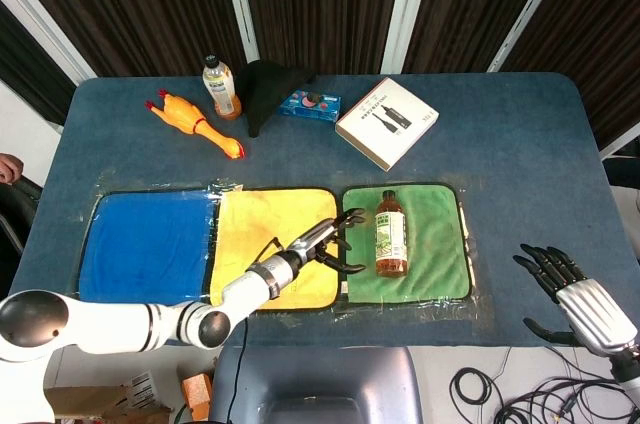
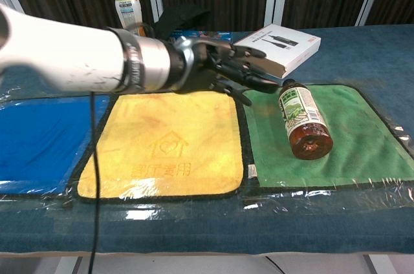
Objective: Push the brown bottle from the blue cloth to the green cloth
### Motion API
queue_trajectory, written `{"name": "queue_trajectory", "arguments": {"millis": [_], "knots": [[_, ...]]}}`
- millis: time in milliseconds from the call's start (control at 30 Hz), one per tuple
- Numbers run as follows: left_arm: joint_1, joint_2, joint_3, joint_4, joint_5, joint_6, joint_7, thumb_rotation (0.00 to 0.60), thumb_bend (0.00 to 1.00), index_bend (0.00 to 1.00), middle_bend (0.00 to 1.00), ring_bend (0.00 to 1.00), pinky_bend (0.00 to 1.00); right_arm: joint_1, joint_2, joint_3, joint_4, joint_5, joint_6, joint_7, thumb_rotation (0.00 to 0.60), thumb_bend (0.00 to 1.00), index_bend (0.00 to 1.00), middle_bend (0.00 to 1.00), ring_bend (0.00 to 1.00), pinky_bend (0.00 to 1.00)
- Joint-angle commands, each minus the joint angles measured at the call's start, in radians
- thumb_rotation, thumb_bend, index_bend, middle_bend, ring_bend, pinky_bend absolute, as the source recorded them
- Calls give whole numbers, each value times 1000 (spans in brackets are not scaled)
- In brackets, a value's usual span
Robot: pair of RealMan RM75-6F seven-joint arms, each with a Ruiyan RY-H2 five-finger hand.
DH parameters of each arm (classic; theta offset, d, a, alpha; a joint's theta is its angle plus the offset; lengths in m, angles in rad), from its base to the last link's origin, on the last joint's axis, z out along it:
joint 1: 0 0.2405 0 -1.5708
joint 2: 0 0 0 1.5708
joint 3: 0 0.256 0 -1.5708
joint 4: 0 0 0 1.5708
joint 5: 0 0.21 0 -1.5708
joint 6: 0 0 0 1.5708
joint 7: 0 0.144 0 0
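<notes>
The brown bottle (image 1: 391, 238) (image 2: 301, 120) lies on its side on the green cloth (image 1: 440, 254) (image 2: 362, 138), cap toward the far edge. My left hand (image 1: 330, 241) (image 2: 223, 67) hovers above the seam between the yellow cloth (image 1: 270, 224) (image 2: 171, 138) and the green cloth, raised off the table, fingers spread, holding nothing and apart from the bottle. The blue cloth (image 1: 145, 244) (image 2: 39, 138) lies bare at the left. My right hand (image 1: 575, 294) rests open off the table's right front corner.
Along the far side stand a drink bottle (image 1: 220, 87) (image 2: 127, 12), a rubber chicken (image 1: 195, 122), a black cloth (image 1: 268, 89), a small blue box (image 1: 310, 104) and a white box (image 1: 386, 122) (image 2: 277, 44).
</notes>
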Motion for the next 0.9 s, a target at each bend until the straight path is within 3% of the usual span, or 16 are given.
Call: {"name": "queue_trajectory", "arguments": {"millis": [33, 167, 233, 333, 433, 567, 733, 900], "knots": [[183, 226, 188, -334, 287, 418, 338, 600, 185, 0, 83, 46, 276, -10, -1, 3, -23, 3, 7, -43, 600, 211, 0, 0, 0, 21], [364, 358, 395, -437, 526, 619, 490, 600, 184, 0, 44, 39, 262, -28, -1, 12, -65, 24, 7, -131, 600, 211, 0, 0, 0, 21], [466, 410, 493, -411, 667, 732, 564, 600, 180, 0, 21, 33, 251, -41, -9, 25, -94, 49, 8, -197, 600, 211, 0, 0, 0, 21], [636, 431, 569, -315, 820, 950, 664, 600, 174, 0, 8, 28, 228, -56, -30, 49, -149, 101, 0, -281, 600, 210, 0, 0, 0, 11], [803, 389, 597, -191, 907, 1126, 681, 600, 166, 0, 8, 10, 183, -71, -57, 74, -190, 148, 3, -350, 600, 211, 0, 0, 0, 3], [961, 332, 591, -65, 884, 1214, 681, 600, 115, 0, 8, 0, 156, -85, -89, 84, -197, 175, 1, -396, 600, 211, 0, 0, 0, 2], [1050, 259, 553, 66, 877, 1204, 673, 600, 89, 0, 8, 0, 154, -86, -105, 87, -194, 174, -10, -422, 600, 211, 0, 0, 0, 0], [1065, 258, 514, 69, 918, 1181, 688, 600, 63, 0, 8, 0, 154, -90, -104, 90, -191, 162, 0, -417, 600, 211, 0, 0, 0, 0]]}}
